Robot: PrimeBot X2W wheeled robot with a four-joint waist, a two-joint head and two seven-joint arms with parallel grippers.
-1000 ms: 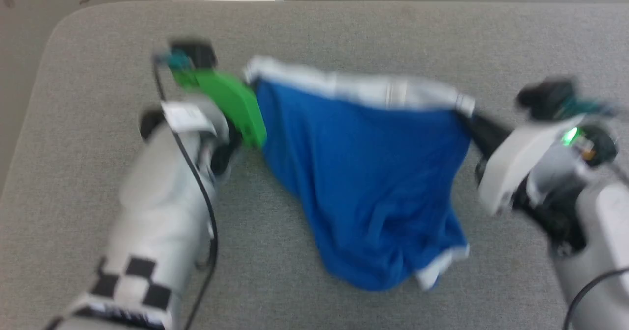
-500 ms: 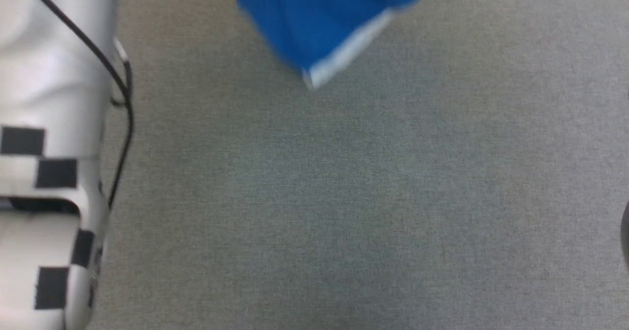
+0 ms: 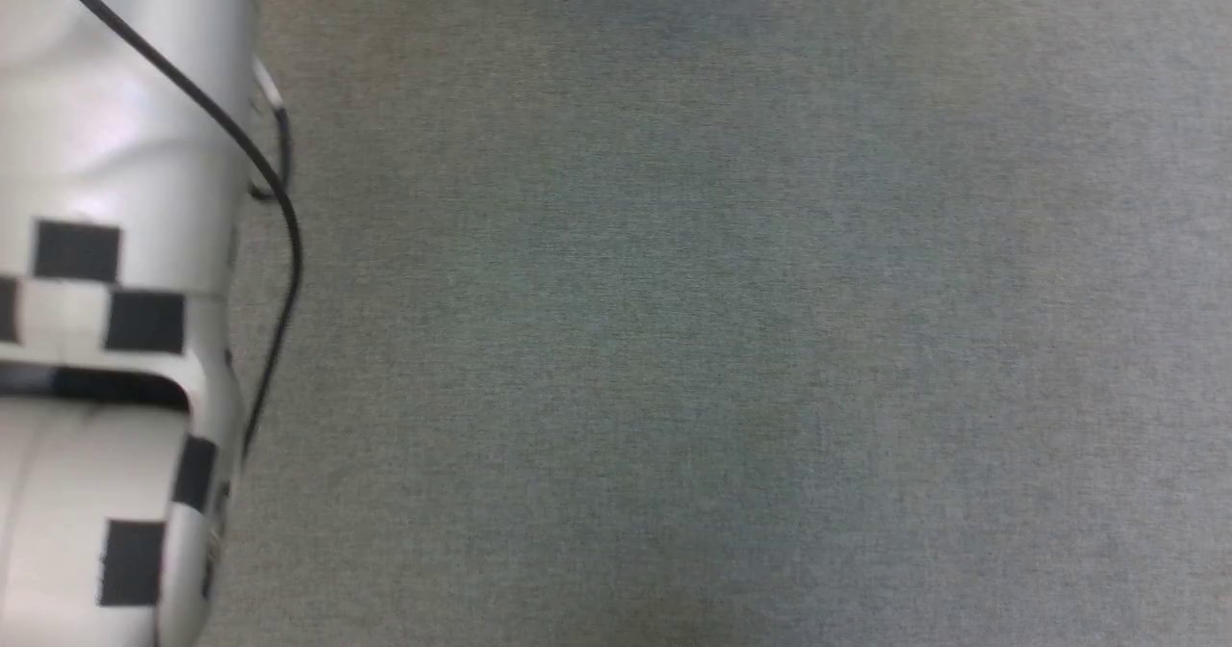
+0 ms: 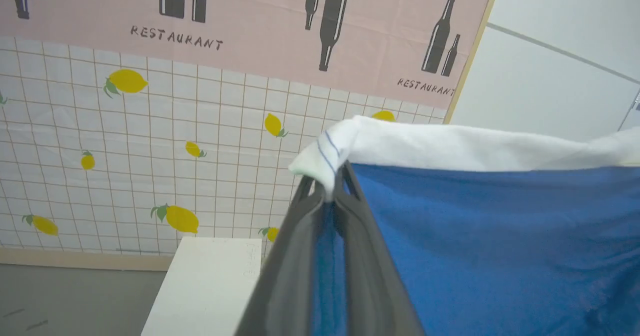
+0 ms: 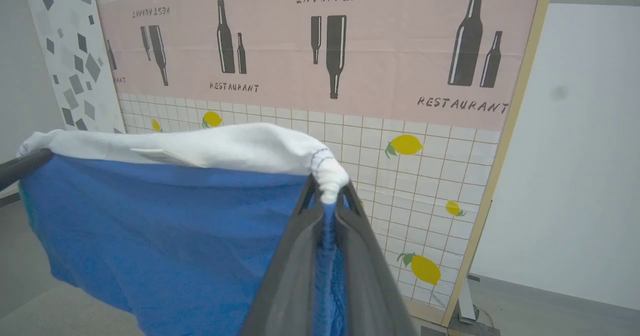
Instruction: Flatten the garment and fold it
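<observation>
Two pinches, one garment hung between them, up in the air in front of the lemon-print wall [image 4: 125,126]

- Far left: my pale left forearm [image 3: 106,243] and its black cable [image 3: 274,185] sit over the grey table [image 3: 722,339], which is the landing spot
- My left gripper [image 4: 327,198] is clamped on the left corner of the white waistband [image 4: 450,146], with cloth bunched between the two dark fingers and no gap
- Middle: the garment [image 5: 165,236] hangs as a blue sheet below the waistband. The band runs fairly taut from corner to corner, and the small label [image 5: 160,157] is at its lower edge. The lower blue part sags in soft wrinkles. The hem looks clear of the table on the left, but I can't tell for the rest
- Right: my right gripper [image 5: 327,201] is closed the same way on the right waistband corner, with blue cloth trapped between the fingers

Step, as I judge it: spread in the air, then lay flat

To do it well:
- Hold both pinches firm and level so the band doesn't slant
- Pull apart just enough to take out the sag. The elastic will spring back if overstretched, and a corner could slip out
- Lower with the hem touching the table first, then drag toward the near side so the legs unroll without a crease
- Release both sides only once the waistband lies on the table

Risk: soft fabric folding under itself on landing
</observation>
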